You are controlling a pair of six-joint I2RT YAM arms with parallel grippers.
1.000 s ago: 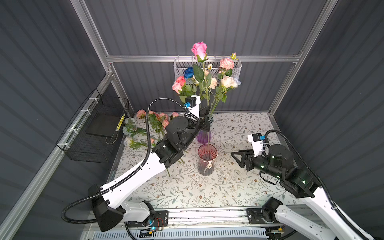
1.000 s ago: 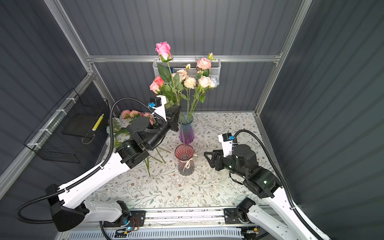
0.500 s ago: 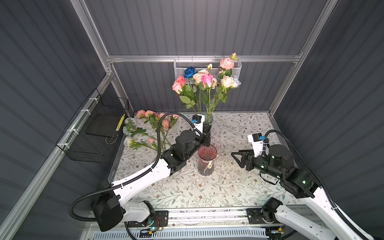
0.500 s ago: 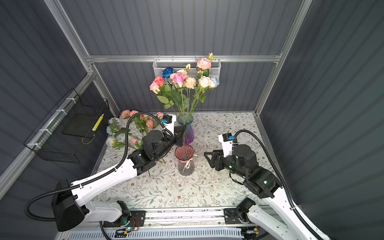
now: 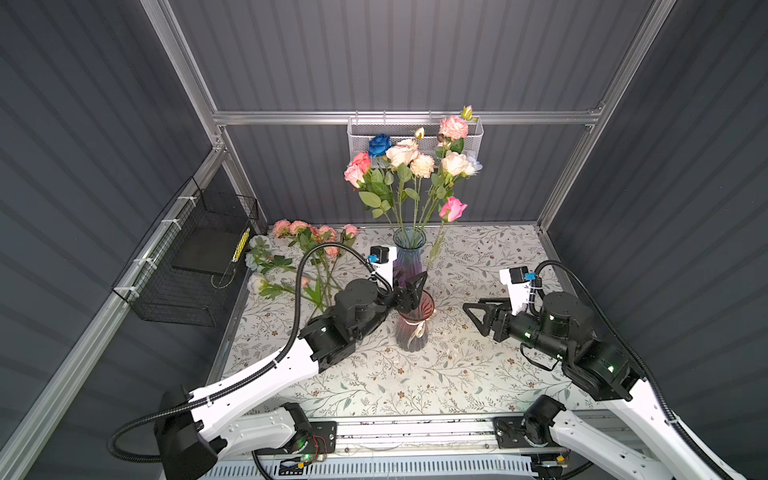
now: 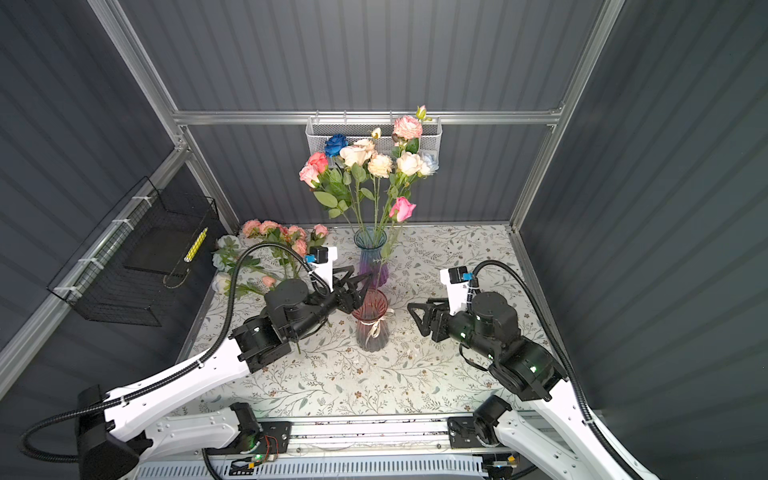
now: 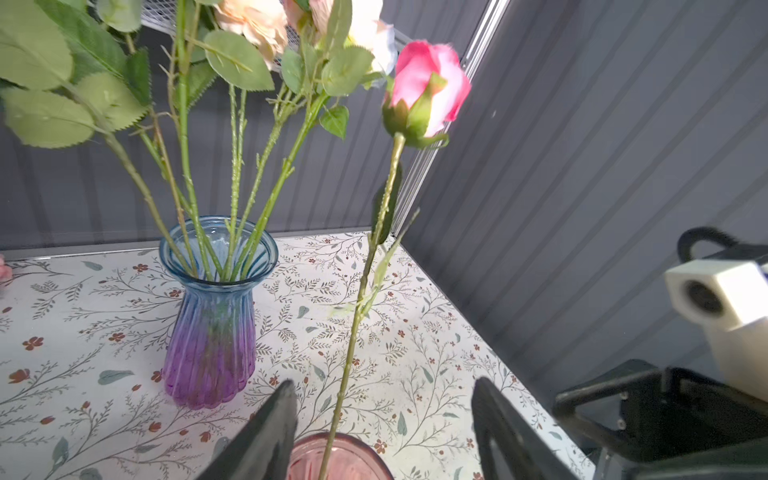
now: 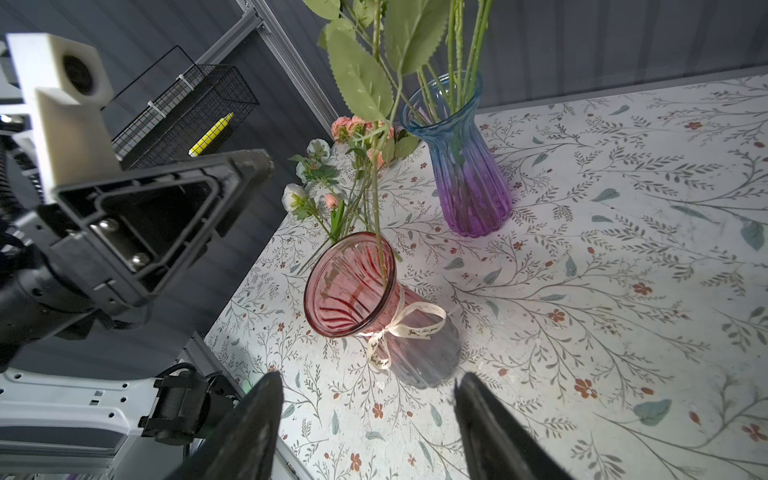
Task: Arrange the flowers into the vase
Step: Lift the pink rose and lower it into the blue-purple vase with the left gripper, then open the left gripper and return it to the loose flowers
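Note:
A pink rose (image 5: pixel 453 209) (image 6: pixel 402 209) (image 7: pixel 428 87) stands with its stem in the pink glass vase (image 5: pixel 412 328) (image 6: pixel 372 328) (image 8: pixel 353 286), leaning toward the back right. My left gripper (image 5: pixel 409 291) (image 6: pixel 357 291) (image 7: pixel 382 384) hovers open just over that vase's rim, and the stem passes between its jaws untouched. Behind stands a blue-purple vase (image 5: pixel 409 257) (image 7: pixel 212 324) holding several flowers (image 5: pixel 411 162). More flowers (image 5: pixel 307 249) (image 6: pixel 270 245) lie on the table at the left. My right gripper (image 5: pixel 473 318) (image 6: pixel 417 319) (image 8: pixel 368 378) is open and empty, right of the pink vase.
A black wire basket (image 5: pixel 195 266) with a yellow pen hangs on the left wall. A white mesh basket (image 5: pixel 415 133) hangs on the back rail behind the blooms. The floral tablecloth (image 5: pixel 478 374) covers the table between grey walls.
My left gripper came down from above the blue-purple vase to the pink vase and opened, letting go of the pink rose. The right gripper opened a little wider.

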